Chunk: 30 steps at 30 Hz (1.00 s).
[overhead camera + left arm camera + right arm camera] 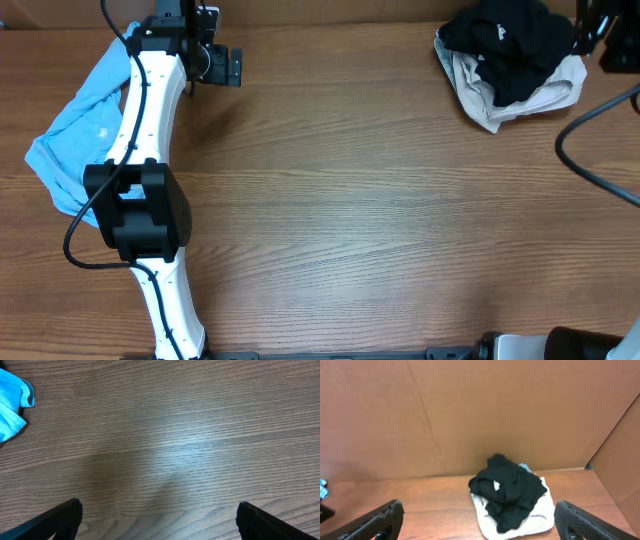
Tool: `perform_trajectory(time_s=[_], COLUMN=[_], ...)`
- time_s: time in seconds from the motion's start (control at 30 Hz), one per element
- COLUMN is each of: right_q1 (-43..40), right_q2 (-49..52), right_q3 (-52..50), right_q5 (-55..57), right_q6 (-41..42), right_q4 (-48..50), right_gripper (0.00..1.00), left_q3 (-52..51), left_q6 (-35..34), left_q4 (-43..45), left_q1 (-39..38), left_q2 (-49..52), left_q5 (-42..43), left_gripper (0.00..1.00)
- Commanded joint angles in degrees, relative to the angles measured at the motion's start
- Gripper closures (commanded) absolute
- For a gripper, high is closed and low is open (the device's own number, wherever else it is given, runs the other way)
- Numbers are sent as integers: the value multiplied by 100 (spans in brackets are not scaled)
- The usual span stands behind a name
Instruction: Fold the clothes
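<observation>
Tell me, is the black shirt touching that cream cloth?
Touching. The right wrist view shows the black shirt heaped directly on top of the cream cloth.

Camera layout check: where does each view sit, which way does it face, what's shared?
Overhead: above the table, facing down; left arm, blue cloth, black shirt show.
Left wrist: facing down at bare wood; left fingers at bottom corners.
Right wrist: facing forward toward the wall and shirt; right fingers at bottom corners.
Shared: overhead and right wrist show the shirt; overhead and left wrist, the blue cloth.
</observation>
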Motion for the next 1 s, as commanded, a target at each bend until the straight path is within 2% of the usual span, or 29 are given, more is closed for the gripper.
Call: perform_trajectory(time_s=[0.0, 0.27, 0.4, 0.53, 0.7, 0.97], right_q1=[4, 7, 136, 345, 380, 380], right_q2=[24, 39, -319, -1233, -2824, -5239], right_q3=[-46, -50, -529, -2028, -4704, -8157], right_q5=[-74, -81, -76, -76, -76, -76], right_q6=[17, 24, 20, 20, 22, 28], right_q4=[-166, -1322, -1003, 321, 2013, 3617], right_gripper=[0, 0, 0, 0, 0, 0], left_q3=[-24, -24, -24, -24, -24, -24], left_q6=[-37, -37, -37, -37, -37, -37], left_q4=[0, 0, 0, 0, 0, 0], left_q1=[-17, -17, -17, -17, -17, -17], left_q2=[66, 66, 66, 66, 66, 66], left_q5=[-17, -17, -17, -17, -17, -17], left_gripper=[0, 0, 0, 0, 0, 0])
